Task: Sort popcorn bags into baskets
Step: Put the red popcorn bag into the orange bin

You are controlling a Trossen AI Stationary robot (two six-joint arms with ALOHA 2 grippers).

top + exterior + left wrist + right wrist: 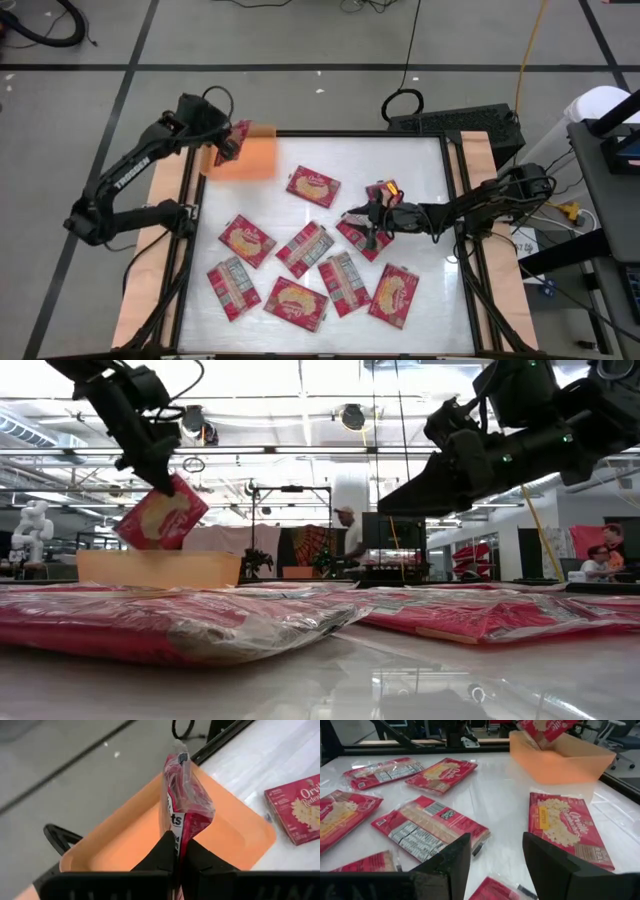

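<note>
My left gripper (226, 142) is shut on one red popcorn bag (160, 515) and holds it over the orange tray (250, 160), which stands at the table's far left corner. Several more red bags lie flat on the white table, among them one near the tray (313, 186) and a cluster toward the near edge (296, 303). My right gripper (495, 865) is open. It hovers above the bags at the table's middle right (362, 238) and touches none of them. My left gripper pinches the bag's upper end (179, 827) between its two fingers (162, 851), coming from above and pointing down. The bag hangs tilted below the fingers, lifted clear, with its lower end (140, 538) just above the tray's rim (160, 557).
Light wooden boards (170, 190) and dark rails run along the table's left and right sides. A large black case lies beyond the far edge. People sit in the room behind (345, 530). Bare white table shows between the tray and the bag cluster.
</note>
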